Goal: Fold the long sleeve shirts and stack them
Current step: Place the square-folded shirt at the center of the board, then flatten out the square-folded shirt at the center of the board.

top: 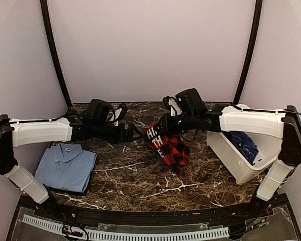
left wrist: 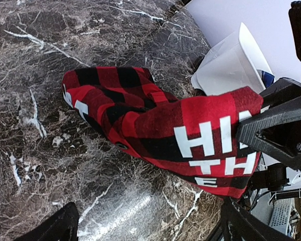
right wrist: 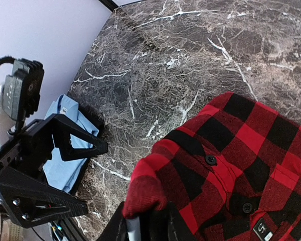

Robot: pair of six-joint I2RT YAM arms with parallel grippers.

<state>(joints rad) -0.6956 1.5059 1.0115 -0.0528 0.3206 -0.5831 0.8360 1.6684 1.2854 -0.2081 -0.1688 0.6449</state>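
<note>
Right gripper [right wrist: 148, 221] pinches flannel [right wrist: 231, 165] edge; left gripper [left wrist: 150, 211] open, near.

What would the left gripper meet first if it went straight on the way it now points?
Most likely the red-and-black checked flannel, held up by the right gripper, straight ahead of the open left gripper; exact depth is unclear.

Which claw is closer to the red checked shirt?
Right. The right claw grips the red checked shirt by its raised end; the left claw is open, just beside it.
</note>
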